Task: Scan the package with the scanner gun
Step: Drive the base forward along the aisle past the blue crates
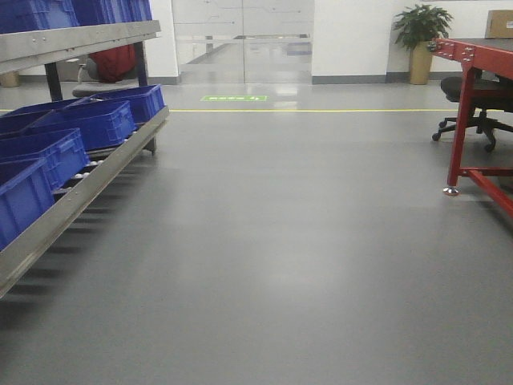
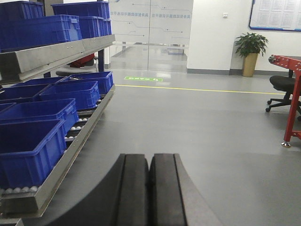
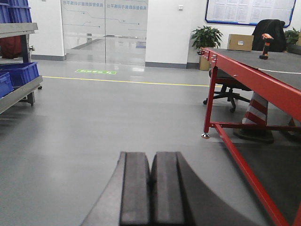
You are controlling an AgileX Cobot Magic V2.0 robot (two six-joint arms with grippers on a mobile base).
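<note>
My left gripper (image 2: 149, 157) is shut and empty, its black pads pressed together, pointing out over the grey floor. My right gripper (image 3: 151, 155) is also shut and empty. A small orange and black handheld object (image 3: 266, 45), possibly the scanner gun, stands on the red table (image 3: 244, 75) far off to the right. A cardboard box (image 3: 240, 42), possibly the package, sits at that table's far end; it also shows in the front view (image 1: 498, 24). Both are well away from the grippers.
A roller rack (image 1: 88, 172) with several blue bins (image 2: 33, 146) runs along the left. A black office chair (image 1: 477, 100), a striped cone (image 3: 256, 113) under the table, a potted plant (image 1: 420, 32) and a glass door (image 1: 240, 40) stand at the back.
</note>
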